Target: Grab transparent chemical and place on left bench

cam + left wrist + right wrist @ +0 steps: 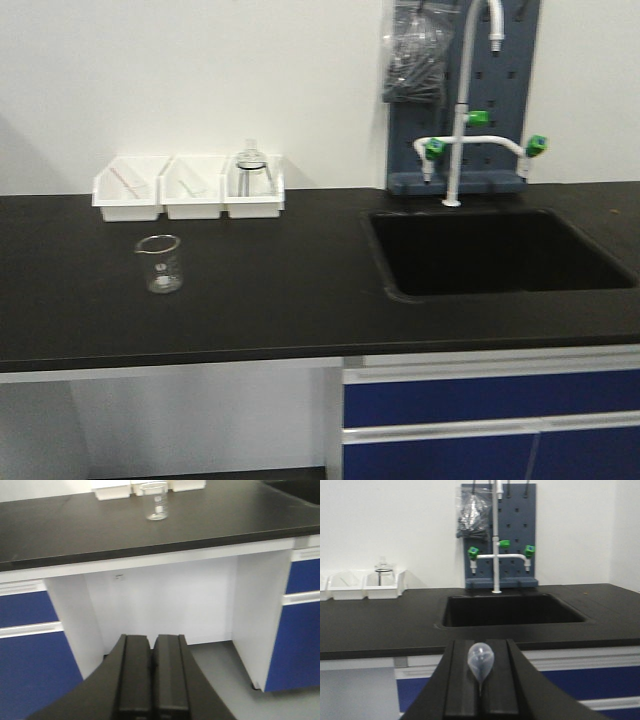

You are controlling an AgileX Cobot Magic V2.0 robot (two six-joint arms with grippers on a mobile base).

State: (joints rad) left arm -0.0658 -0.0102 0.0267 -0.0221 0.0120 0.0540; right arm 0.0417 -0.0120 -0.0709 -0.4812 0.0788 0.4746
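Transparent chemical (160,264) sits in neither pincer: the left gripper (151,640) has its black jaws pressed together on nothing, and the right gripper (480,644) is closed with a small clear bulb (480,659) caught at the seam. It stands upright on the black worktop (290,300), just in front of the three white bins (190,188) and well left of the sink (500,250).

Front view: you look slightly down on the black worktop (280,300) from close by, with the sink (500,250) at 3 o'clock. Your left wrist view sits above counter height and looks out over the left gripper (151,639) at 6 o'clock. Your right wrist view faces the sink level. All three share the white bins (190,190).
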